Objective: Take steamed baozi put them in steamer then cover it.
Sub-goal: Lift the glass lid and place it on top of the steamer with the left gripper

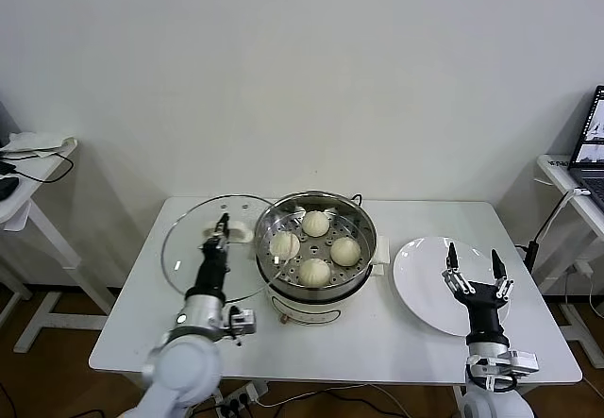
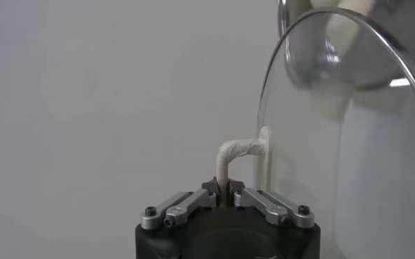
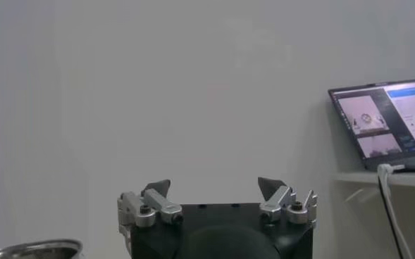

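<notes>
Four buns (image 1: 315, 245) sit inside one steel steamer (image 1: 315, 286) at the centre of the white worktop (image 1: 396, 342). At its nine o'clock, one glass lid (image 1: 189, 248) is held up, overlapping the steamer's rim; the left gripper (image 1: 223, 226) has its jaws pinched on the lid's white handle (image 2: 239, 151). At three o'clock, the right gripper (image 1: 475, 265) hovers over one white plate (image 1: 420, 281), jaws spread wide, holding nothing.

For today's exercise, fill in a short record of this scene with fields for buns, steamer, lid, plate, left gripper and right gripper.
buns: four steamed baozi sit on the tray inside the steamer
steamer: steamer uncovered, mid-table
lid: cover held tilted beside the steamer, overlapping its rim on the robot's left
plate: white plate, nothing on it
left gripper: left gripper shut on the cover's white handle
right gripper: right gripper open, above the plate
</notes>
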